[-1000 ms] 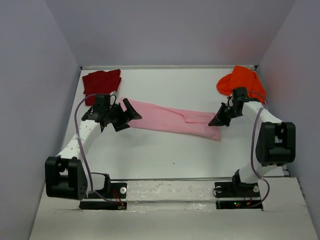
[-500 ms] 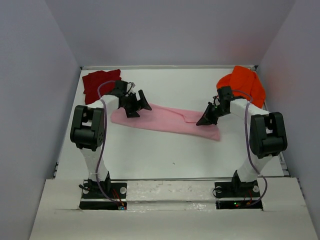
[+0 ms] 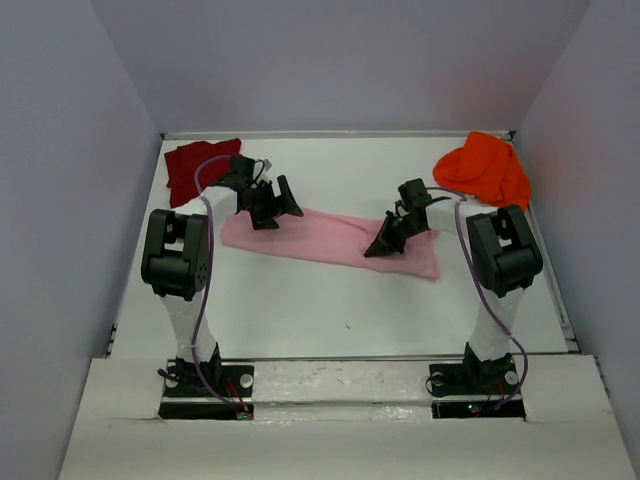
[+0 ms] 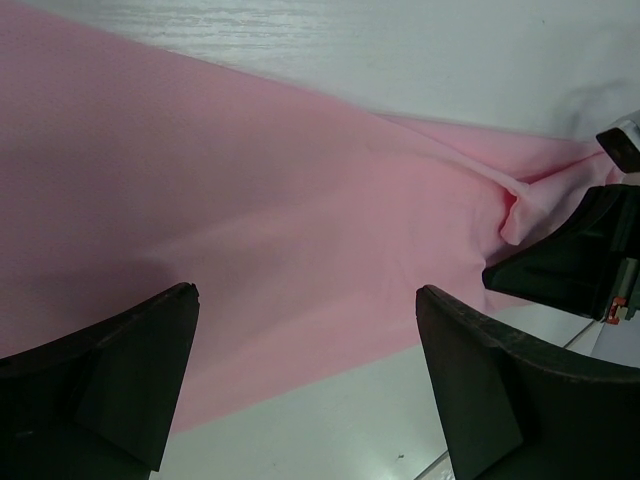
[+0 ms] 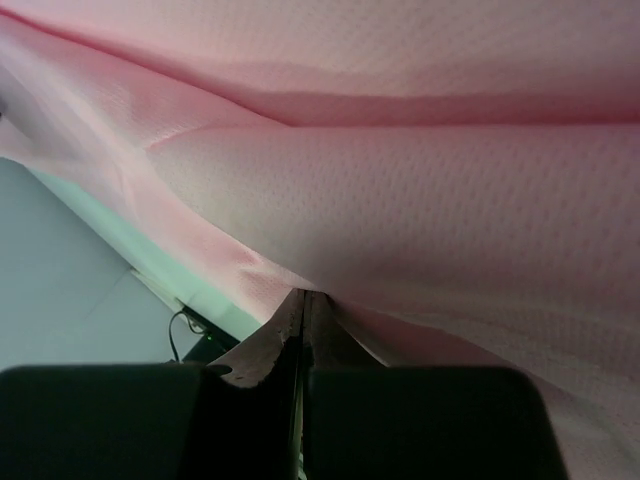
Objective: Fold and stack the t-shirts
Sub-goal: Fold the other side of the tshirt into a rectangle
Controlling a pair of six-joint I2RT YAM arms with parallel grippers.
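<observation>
Across the middle of the table (image 3: 330, 310) the pink t-shirt (image 3: 320, 240) lies stretched in a long band, left to right, mostly flat. The dark red t-shirt (image 3: 200, 168) sits at the back left corner and looks folded already. The orange t-shirt (image 3: 487, 170) is a loose heap at the back right. Both are close to the arms.

Left gripper (image 3: 278, 212): released. The wrist view shows its fingers (image 4: 120, 380) spread wide, hovering over the pink cloth near its left end and holding nothing.

Right gripper (image 5: 303, 318): closed, but not holding the pink t-shirt. The wrist view shows the closed tips over the cloth, with nothing pinched between them. From above, the gripper sits right of the shirt's middle, with the right end lying flat on the table beyond it.

Step in hand, as you should read it: folding the pink t-shirt, the second of three. Stacking has not begun.

Next move, by judgement: you need the left gripper lowered and closed on the near left edge, and the right gripper opened and closed on the right end, so both ends are held. Lift only enough to clear the table, then carry one end over the other. Watch that the right pinch holds a single layer.
</observation>
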